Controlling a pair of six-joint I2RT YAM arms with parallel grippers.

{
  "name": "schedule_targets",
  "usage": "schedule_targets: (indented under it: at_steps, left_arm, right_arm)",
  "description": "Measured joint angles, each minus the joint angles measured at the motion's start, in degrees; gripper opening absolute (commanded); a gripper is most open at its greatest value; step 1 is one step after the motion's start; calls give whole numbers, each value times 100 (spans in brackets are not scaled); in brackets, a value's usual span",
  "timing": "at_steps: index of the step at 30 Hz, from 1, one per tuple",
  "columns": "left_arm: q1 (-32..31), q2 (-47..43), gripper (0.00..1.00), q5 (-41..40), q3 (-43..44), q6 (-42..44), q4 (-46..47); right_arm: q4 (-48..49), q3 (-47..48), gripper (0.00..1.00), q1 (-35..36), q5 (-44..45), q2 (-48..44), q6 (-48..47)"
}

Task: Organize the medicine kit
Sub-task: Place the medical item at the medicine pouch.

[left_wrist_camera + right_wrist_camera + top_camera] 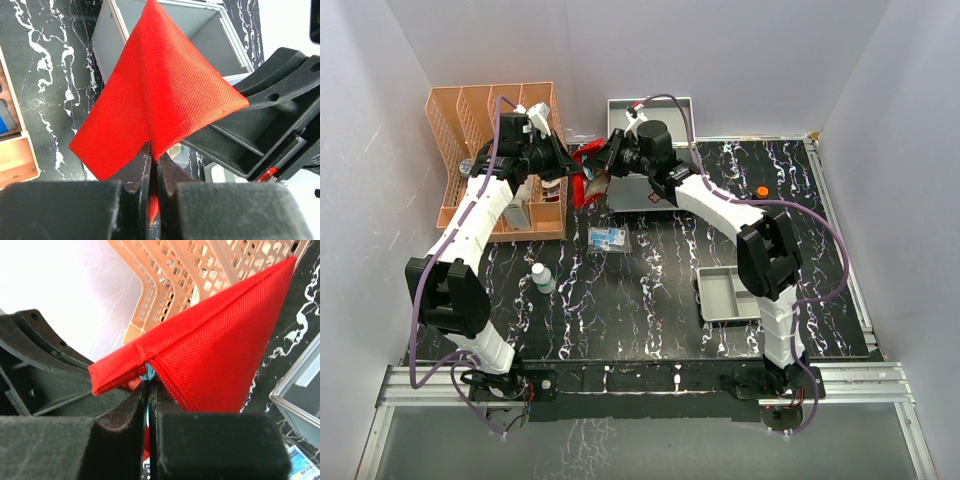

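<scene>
A flat red pouch (pixel 586 186) hangs above the table between my two grippers. My left gripper (pixel 154 157) is shut on a fold of its red fabric (pixel 165 85). My right gripper (pixel 148 382) is shut on the small teal zipper pull at the pouch's seam (pixel 220 355). In the top view the left gripper (pixel 568 170) and the right gripper (pixel 605 165) face each other closely at the back of the table. The silver-grey medicine kit (pixel 200 30) stands open just to the right of the pouch. In the top view my right arm partly hides the kit (pixel 660 108).
An orange slotted organizer (pixel 490 130) stands at the back left. A small white bottle (pixel 542 277) and blue packets (pixel 608 238) lie mid-table. A shallow grey divided tray (pixel 728 293) sits at the right. A small orange thing (pixel 761 190) lies far right.
</scene>
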Motion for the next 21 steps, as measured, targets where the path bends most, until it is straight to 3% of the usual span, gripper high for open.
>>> schedule_targets:
  at_steps: [9, 21]
  left_arm:
    - [7, 0, 0, 50, 0, -39, 63]
    - [7, 0, 0, 81, -2, -85, 85]
  right_arm:
    - [-59, 595, 1, 0, 116, 369, 2]
    - [-610, 584, 47, 11, 367, 236, -433]
